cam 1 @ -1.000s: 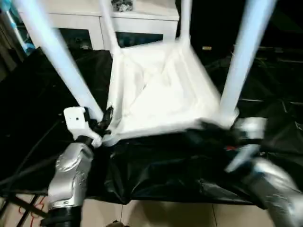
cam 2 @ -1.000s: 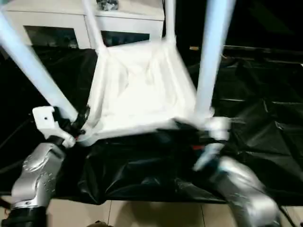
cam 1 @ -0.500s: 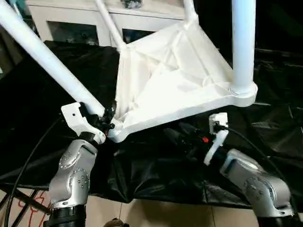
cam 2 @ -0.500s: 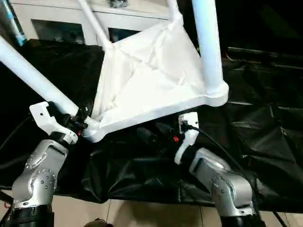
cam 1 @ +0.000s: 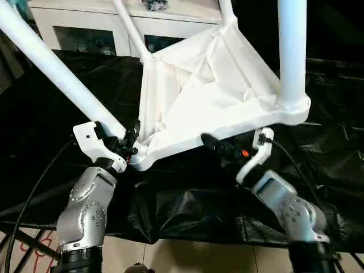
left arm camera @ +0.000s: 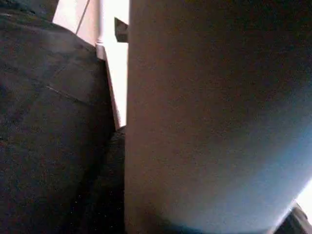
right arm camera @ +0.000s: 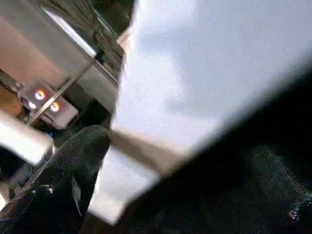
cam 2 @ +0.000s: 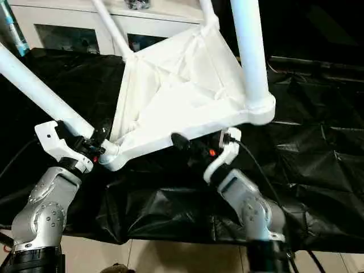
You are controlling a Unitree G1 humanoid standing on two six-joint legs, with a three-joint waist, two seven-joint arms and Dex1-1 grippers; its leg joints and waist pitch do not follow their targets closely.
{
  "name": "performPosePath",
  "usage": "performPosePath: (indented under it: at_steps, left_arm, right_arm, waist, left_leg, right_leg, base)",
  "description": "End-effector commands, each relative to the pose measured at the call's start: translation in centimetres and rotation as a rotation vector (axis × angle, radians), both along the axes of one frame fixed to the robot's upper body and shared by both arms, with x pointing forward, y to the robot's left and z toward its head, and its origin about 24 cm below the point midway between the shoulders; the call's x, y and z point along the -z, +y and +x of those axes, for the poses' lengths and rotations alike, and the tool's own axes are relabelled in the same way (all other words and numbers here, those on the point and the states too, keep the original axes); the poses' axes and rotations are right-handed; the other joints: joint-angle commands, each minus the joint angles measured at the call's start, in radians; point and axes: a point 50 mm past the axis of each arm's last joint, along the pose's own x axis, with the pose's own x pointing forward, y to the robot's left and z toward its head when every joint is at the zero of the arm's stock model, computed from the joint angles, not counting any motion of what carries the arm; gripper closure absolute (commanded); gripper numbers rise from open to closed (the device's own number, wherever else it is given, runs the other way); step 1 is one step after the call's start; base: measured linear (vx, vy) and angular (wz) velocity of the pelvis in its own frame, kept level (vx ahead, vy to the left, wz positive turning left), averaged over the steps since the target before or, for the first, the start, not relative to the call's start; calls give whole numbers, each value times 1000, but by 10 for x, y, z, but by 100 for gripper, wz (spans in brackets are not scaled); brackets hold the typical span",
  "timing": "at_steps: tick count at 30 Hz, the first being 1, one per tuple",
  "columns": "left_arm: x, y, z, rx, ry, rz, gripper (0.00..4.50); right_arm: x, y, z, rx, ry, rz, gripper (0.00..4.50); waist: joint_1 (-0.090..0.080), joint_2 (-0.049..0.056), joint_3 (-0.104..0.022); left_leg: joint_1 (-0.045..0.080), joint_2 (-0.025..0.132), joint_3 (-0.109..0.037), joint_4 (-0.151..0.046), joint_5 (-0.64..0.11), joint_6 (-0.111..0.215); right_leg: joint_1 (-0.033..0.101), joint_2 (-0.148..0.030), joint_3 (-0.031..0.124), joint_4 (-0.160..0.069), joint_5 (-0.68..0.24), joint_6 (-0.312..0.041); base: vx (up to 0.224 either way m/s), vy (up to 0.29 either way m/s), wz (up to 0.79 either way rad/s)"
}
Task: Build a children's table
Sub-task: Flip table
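Note:
The children's table (cam 1: 210,85) is upside down and tilted, ribbed underside facing me and legs pointing up. Its near-right corner is raised off the black sheet. My left gripper (cam 1: 126,142) is shut on the base of the near-left leg (cam 1: 57,68), right by its corner socket. That leg (left arm camera: 209,117) looms close in the left wrist view. My right gripper (cam 1: 219,147) is open under the table's near rim, left of the near-right leg (cam 1: 293,51). One black finger (cam 2: 181,140) pokes out below the rim (right arm camera: 161,97). Two far legs (cam 1: 129,28) rise at the back.
A crumpled black sheet (cam 1: 187,193) covers the work surface. Behind it stands a white cabinet with glass doors (cam 1: 85,25). Tan floor (cam 1: 199,259) shows below the sheet's front edge. A black cable (cam 1: 34,187) hangs at the left.
The table's near-right corner has risen and the top has tilted. My right gripper has left that corner, opened and moved left under the near rim. The left grip on the leg holds.

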Motion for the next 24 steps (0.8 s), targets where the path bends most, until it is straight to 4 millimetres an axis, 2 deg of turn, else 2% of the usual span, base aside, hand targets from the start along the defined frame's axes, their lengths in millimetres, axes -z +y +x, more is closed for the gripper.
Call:
performPosePath:
  at_steps: [1, 8, 9, 11, 12, 13, 14, 18, 22, 24]
  left_arm:
    - [7, -16, -2, 96, 51, -89, 252]
    - [9, -18, -5, 122, 65, -74, 252]
    - [10, -19, -7, 132, 70, -69, 252]
    - [10, -19, -8, 135, 71, -68, 252]
    - [10, -20, -9, 143, 72, -67, 252]
    - [11, -22, -11, 156, 75, -63, 252]
    - [11, -22, -11, 156, 75, -63, 252]
    - [12, -25, -15, 196, 76, -55, 252]
    - [9, -25, -14, 200, 55, -49, 252]
    - [8, -25, -14, 198, 43, -45, 252]
  right_arm:
    - [-5, -2, 10, 44, -30, 36, 0]
    - [-10, 5, 20, 49, -61, 101, 0]
    - [-5, 7, 29, 105, 1, 118, 0]
    - [-1, 7, 32, 130, 37, 118, 0]
    - [2, 8, 36, 161, 67, 123, 0]
    - [7, 8, 39, 190, 111, 137, 0]
    - [7, 8, 39, 190, 111, 137, 28]
    - [12, 10, 44, 221, 165, 221, 60]
    - [10, 10, 47, 233, 155, 258, 92]
    - [9, 7, 49, 247, 154, 258, 121]
  waist:
    - [-7, 4, -59]
    - [-9, 5, -58]
    - [-11, 5, -57]
    - [-20, 5, -55]
    - [-24, 5, -55]
    - [-28, 4, -54]
    - [-33, 4, -52]
    - [-40, 3, -53]
    - [-42, 3, -53]
    - [-43, 2, -54]
  left_leg:
    - [22, 108, -48, -89, -82, -26]
    - [20, 109, -48, -91, -101, -27]
    - [19, 110, -49, -92, -105, -28]
    - [14, 108, -51, -96, -113, -34]
    - [20, 109, -48, -94, -134, -44]
    - [17, 108, -48, -94, -134, -45]
    - [14, 106, -49, -96, -153, -47]
    - [16, 106, -48, -95, -173, -40]
    - [15, 106, -46, -95, -154, -28]
    - [15, 106, -45, -94, -143, -25]
  right_leg:
    - [25, -111, 62, -61, -10, -217]
    - [28, -113, 63, -63, -30, -220]
    - [27, -114, 64, -63, -37, -223]
    - [28, -114, 63, -63, -60, -230]
    - [25, -113, 64, -67, -87, -222]
    - [26, -114, 64, -66, -89, -224]
    - [26, -113, 64, -70, -120, -222]
    - [23, -112, 67, -75, -165, -206]
    - [23, -110, 66, -73, -145, -209]
    - [23, -110, 65, -72, -136, -212]
  base:
    - [0, 0, 0]
    - [0, 0, 0]
    - [0, 0, 0]
    - [0, 0, 0]
    - [0, 0, 0]
    - [0, 0, 0]
    - [0, 0, 0]
    - [0, 0, 0]
    - [0, 0, 0]
    - [0, 0, 0]
